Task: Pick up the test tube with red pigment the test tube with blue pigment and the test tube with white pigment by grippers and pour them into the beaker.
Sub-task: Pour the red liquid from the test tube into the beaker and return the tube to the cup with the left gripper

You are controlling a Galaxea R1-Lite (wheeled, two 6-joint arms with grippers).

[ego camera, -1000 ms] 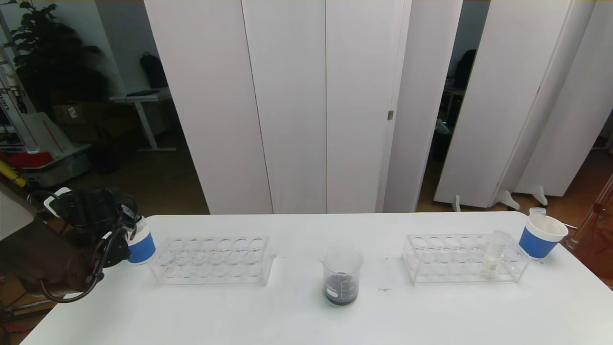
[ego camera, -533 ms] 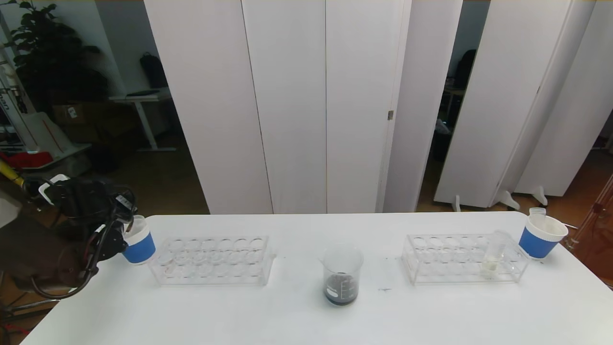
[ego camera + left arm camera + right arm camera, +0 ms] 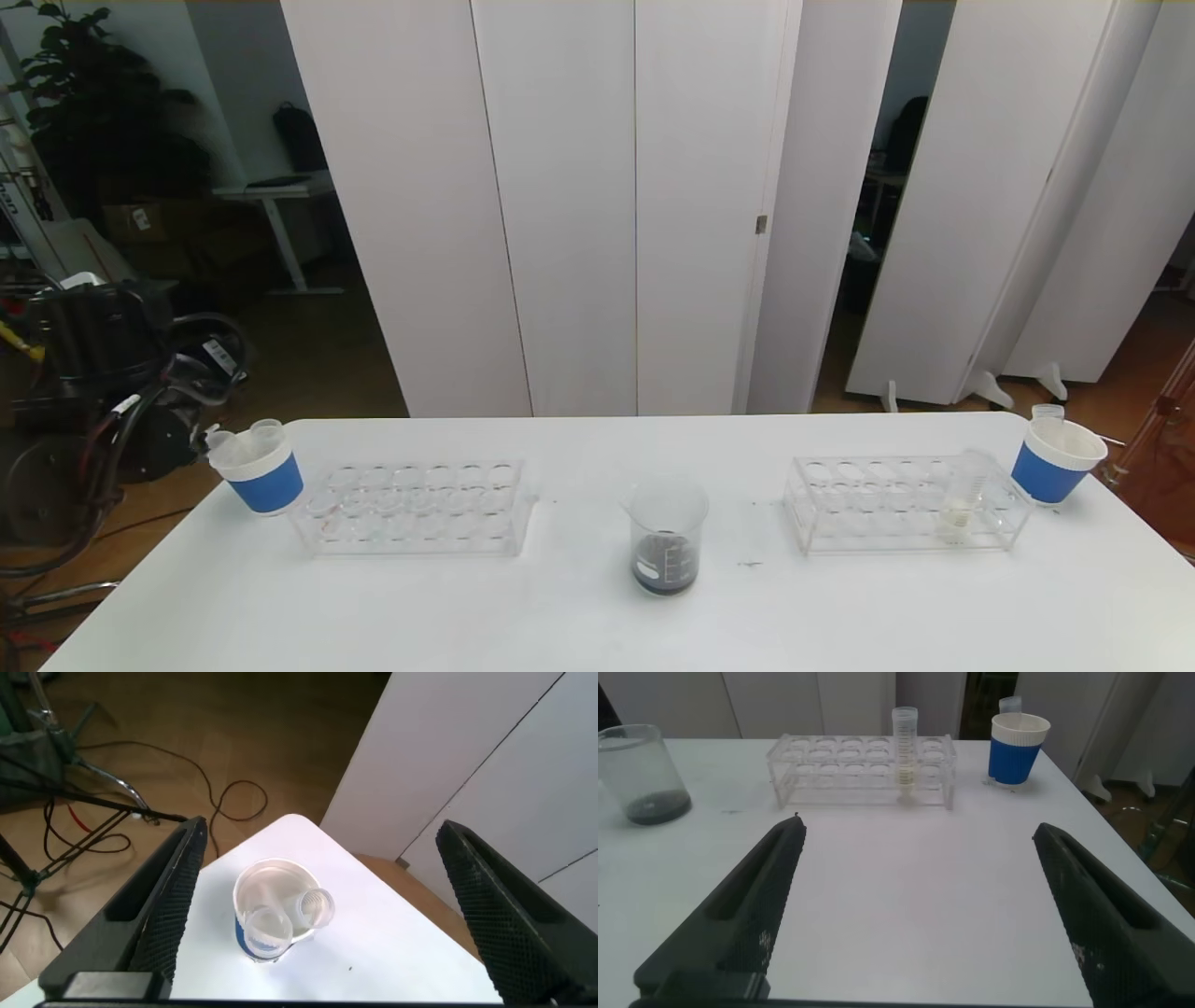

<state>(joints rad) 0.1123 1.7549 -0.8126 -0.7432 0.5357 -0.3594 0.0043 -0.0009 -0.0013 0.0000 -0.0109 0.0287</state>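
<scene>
The beaker (image 3: 665,537) stands mid-table with dark liquid at its bottom; it also shows as the beaker (image 3: 640,775) in the right wrist view. The test tube with white pigment (image 3: 966,495) stands upright in the right rack (image 3: 840,509). My right gripper (image 3: 919,829) is open over bare table, well short of that tube (image 3: 906,751). My left gripper (image 3: 320,826) is open and empty, high above the left paper cup (image 3: 257,943), which holds two empty tubes. My left arm (image 3: 103,373) sits off the table's left edge. No tube with red or blue pigment is in view.
An empty clear rack (image 3: 415,509) lies left of the beaker, beside the left blue-and-white cup (image 3: 261,471). A second blue-and-white cup (image 3: 1055,462) with an empty tube stands at the table's right edge. White partition panels stand behind the table.
My left arm has drawn back and upward, away from the left cup, leaving the cup and its two empty tubes uncovered. Nothing on the table has moved.
</scene>
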